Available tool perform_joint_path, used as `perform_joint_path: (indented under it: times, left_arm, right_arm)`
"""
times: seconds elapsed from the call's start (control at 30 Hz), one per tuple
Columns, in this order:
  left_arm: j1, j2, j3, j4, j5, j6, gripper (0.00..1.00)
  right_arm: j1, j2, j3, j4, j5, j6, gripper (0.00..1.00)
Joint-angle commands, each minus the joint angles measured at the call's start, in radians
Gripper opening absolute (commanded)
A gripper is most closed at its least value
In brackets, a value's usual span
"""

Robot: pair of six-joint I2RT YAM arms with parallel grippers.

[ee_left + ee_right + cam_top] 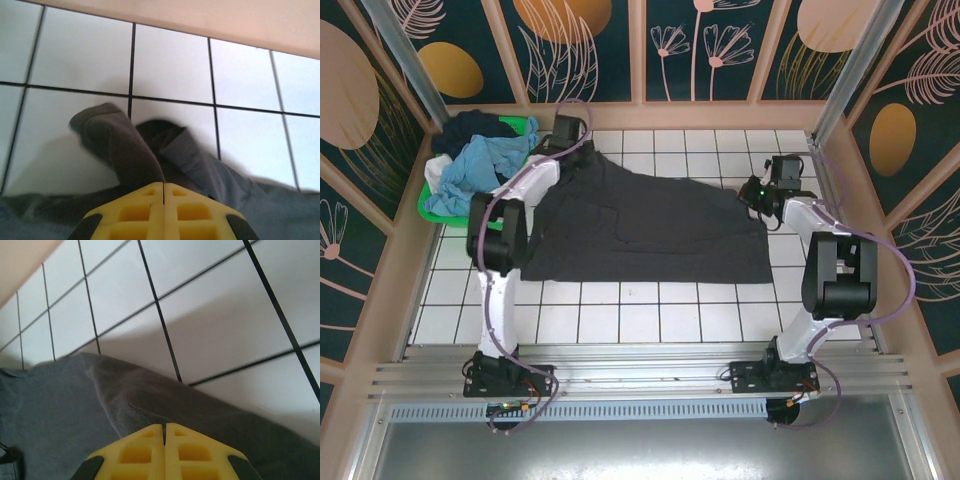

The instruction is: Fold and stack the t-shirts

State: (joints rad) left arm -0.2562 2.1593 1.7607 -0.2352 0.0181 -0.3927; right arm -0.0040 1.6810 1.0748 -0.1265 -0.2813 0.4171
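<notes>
Spread flat on table (650,310): charcoal-grey t-shirt (640,225), long axis left-right. Far edge pinched by left gripper (164,187) and right gripper (164,429), both closed on cloth.

White tiled tabletop (650,320) with dark grout lines is sitting inside a pale wooden frame (700,108). Wall panels (720,50) are showing dark teal with peach leaf and flower prints. Slanted metal posts (858,65) are running up both far corners. Aluminium rail (640,376) is spanning the near edge, with a steel sheet (640,450) below it catching soft glare.
</notes>
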Motion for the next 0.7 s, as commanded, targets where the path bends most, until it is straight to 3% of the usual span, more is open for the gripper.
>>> perform_joint_path:
  times: [0.0,0.17,0.43,0.67]
  left_arm:
    - [-0.001,-0.164,-0.172,0.122,-0.012,0.017,0.0]
    - [-0.001,-0.382,-0.515,0.267,0.0,-0.001,0.0]
    - [0.0,-0.632,-0.896,0.382,-0.06,-0.039,0.0]
    - [-0.001,-0.593,-0.804,0.329,-0.063,-0.015,0.0]
  right_arm:
    - [-0.007,-0.082,-0.039,-0.015,0.029,-0.012,0.0]
    - [-0.035,-0.143,-0.126,-0.001,0.036,0.01,0.0]
    - [-0.107,-0.183,-0.24,0.076,0.035,0.052,0.0]
    - [-0.111,0.006,0.057,0.004,0.026,-0.029,0.0]
